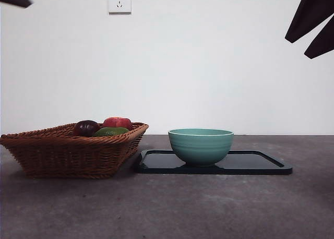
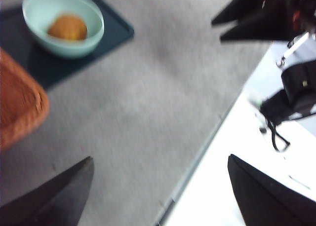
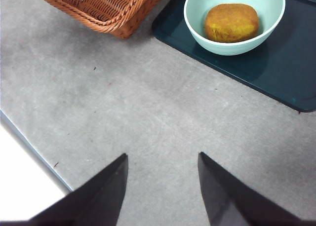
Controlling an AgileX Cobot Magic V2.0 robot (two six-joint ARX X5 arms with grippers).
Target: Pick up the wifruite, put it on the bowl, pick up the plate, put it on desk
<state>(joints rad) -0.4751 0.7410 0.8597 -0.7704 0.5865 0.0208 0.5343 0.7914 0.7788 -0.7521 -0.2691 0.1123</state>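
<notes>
**Two sets of fingers raised and empty, fruit in the bowl**

Two arms hang above the counter [image 3: 148,102], neither holding anything. The right gripper [image 3: 163,186] has its fingers [image 3: 106,191] spread moderately apart over bare grey surface. Well ahead of those fingers, the wifruite [image 3: 231,22] lies inside the bowl [image 3: 197,26], which stands on the dark tray [image 3: 286,68]. The wicker basket [image 3: 106,9] sits just beside the tray, also well ahead of the right fingers and off to one side.

The left gripper [image 2: 160,196] has its fingers [image 2: 59,196] spread wide, empty, above the counter's edge. From there the bowl, with the orange-brown fruit in it, is far ahead of the fingers, the basket's corner beside it.

In the front view the bowl stands upright on the tray, and the basket to its side holds a red fruit [image 1: 117,122], a dark fruit [image 1: 86,127] and a green fruit [image 1: 110,131]. Black tips show at both top corners.
</notes>
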